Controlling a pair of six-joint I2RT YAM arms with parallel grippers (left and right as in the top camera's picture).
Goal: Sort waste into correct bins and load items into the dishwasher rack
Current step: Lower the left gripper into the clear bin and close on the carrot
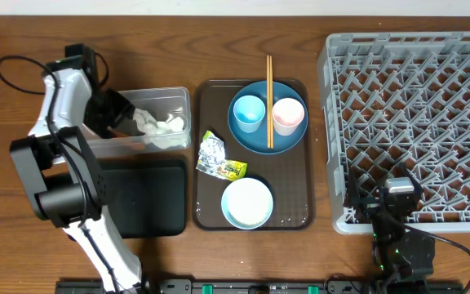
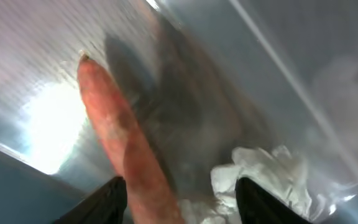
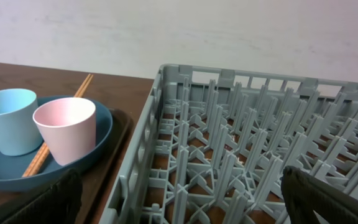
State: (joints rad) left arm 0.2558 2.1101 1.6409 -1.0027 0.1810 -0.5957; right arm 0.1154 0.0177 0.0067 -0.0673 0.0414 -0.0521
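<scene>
In the clear tub the left gripper holds its jaws apart, the carrot piece close against one of them, beside napkins. Through the blur it may be sticking; lifting would then drag it out. The right gripper hangs, jaws apart, at the rack.

Left wrist view blurred, glare on the clear tub; others sharp.

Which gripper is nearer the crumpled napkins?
Left. The left gripper is inside the tub beside the napkins; the right gripper sits at the rack's front edge, far off.
</scene>
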